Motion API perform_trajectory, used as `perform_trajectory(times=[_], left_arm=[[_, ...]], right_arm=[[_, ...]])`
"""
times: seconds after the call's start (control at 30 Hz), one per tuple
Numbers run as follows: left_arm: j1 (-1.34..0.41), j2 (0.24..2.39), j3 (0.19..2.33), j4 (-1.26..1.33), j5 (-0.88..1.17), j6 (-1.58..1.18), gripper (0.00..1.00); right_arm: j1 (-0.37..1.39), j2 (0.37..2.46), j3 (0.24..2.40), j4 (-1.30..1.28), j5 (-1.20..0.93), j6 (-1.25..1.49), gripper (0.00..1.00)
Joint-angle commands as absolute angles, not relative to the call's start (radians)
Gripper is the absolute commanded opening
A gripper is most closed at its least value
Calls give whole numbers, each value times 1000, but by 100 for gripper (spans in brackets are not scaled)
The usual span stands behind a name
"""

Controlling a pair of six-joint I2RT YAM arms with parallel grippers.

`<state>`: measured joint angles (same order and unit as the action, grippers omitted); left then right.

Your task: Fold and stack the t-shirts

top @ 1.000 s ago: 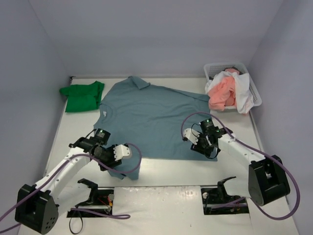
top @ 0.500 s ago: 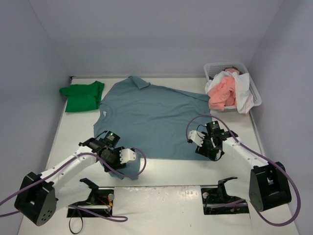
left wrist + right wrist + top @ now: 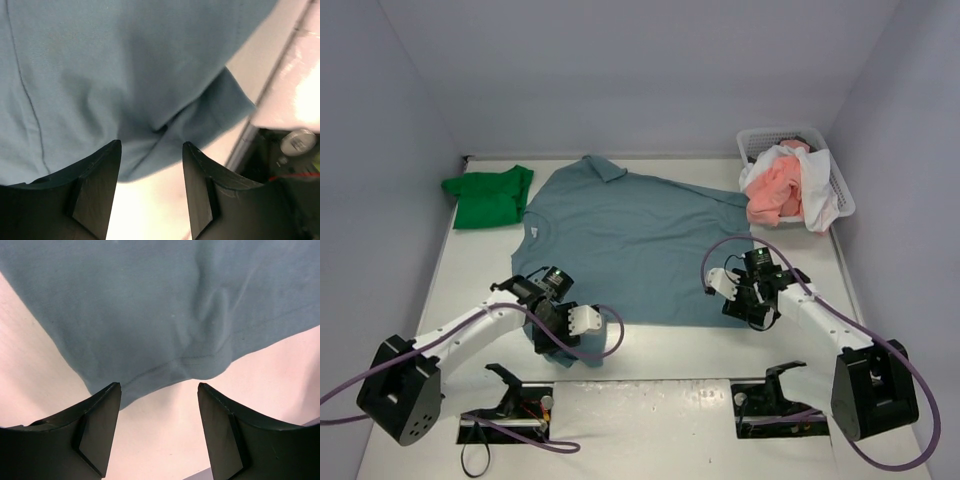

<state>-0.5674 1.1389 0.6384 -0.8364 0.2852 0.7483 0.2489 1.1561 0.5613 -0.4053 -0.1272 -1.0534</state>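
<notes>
**Both grippers spread over the blue shirt's near edge**

The light blue t-shirt lies flat on the table. The left gripper hangs over its near left corner, jaws apart and pinching nothing. The right gripper hangs over the near right corner, also spread. A folded green t-shirt sits far left. A pink t-shirt and a white t-shirt spill from the basket at far right.

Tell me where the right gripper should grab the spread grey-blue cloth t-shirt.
Pinch the near right corner of the grey-blue t-shirt, coming low from the near side of the table: the cloth lies flat, and that corner's free edge faces the open right gripper.
</notes>
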Motion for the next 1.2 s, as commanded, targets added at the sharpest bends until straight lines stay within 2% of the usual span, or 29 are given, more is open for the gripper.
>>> perform_trajectory(times=[0.0, 0.2, 0.47, 0.7, 1.17], left_arm=[[-574, 1157, 803, -995, 342, 784, 47], [-575, 1089, 920, -1104, 459, 775, 47], [-703, 1054, 887, -1141, 453, 719, 47], [-865, 1169, 865, -1135, 373, 703, 47], [-920, 1391, 902, -1083, 354, 675, 48]], right_arm=[[238, 1170, 627, -419, -132, -1063, 60], [236, 1235, 669, -407, -192, -1035, 60], [270, 1296, 715, -408, -212, -1000, 60], [278, 1325, 762, -408, -216, -976, 60], [279, 1333, 787, -410, -227, -951, 61]])
